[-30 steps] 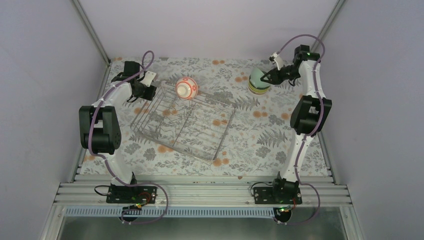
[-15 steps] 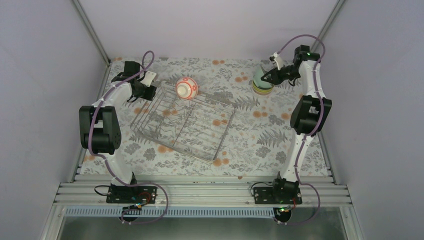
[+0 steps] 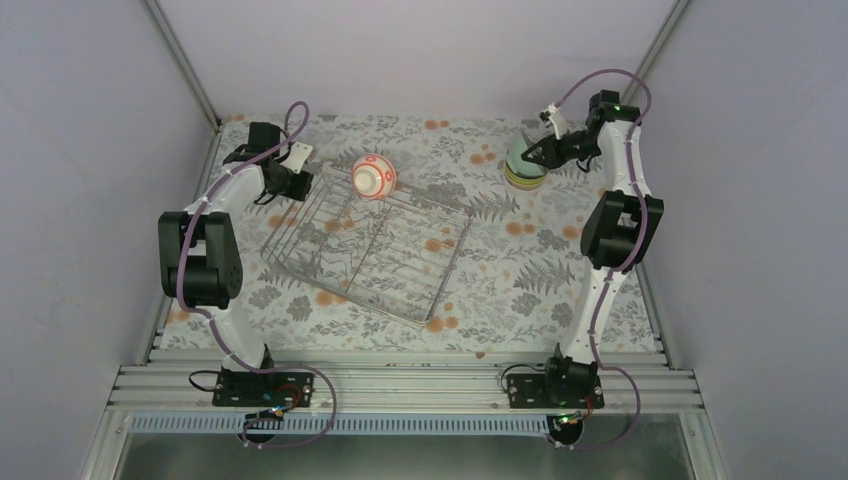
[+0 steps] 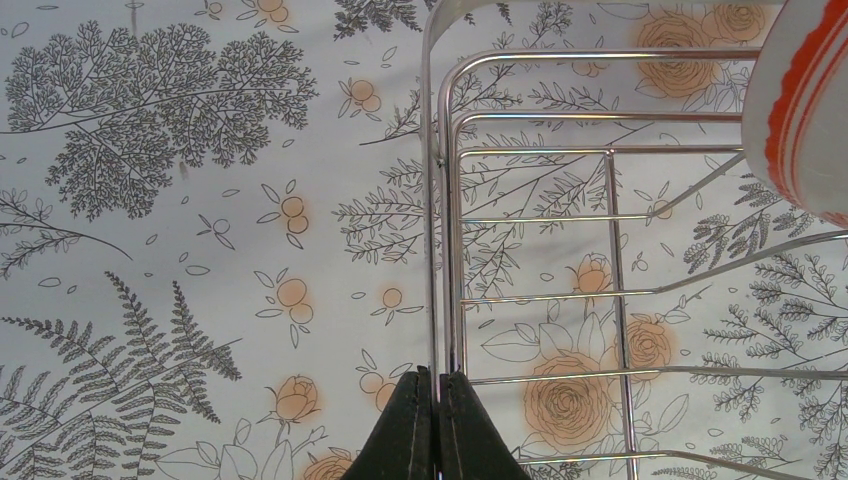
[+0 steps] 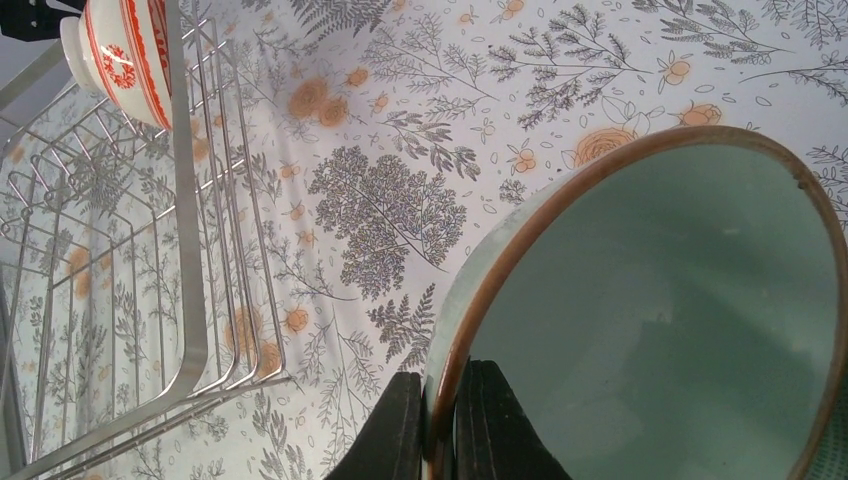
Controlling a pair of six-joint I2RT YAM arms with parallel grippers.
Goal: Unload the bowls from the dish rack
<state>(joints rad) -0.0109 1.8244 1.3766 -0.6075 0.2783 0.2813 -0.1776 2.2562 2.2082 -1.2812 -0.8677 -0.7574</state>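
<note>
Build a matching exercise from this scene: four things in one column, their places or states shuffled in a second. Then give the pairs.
Things
1. white-and-orange bowl
2. mint green bowl
3. yellow-green bowl
4. left tool

Places or states
A. shut on the rim wire of the dish rack
B. on its side in the dish rack, at its far edge
C. rim pinched by the right tool
D. on the tablecloth, beneath another bowl

Pairs: 1-B, 2-C, 3-D, 4-A
</note>
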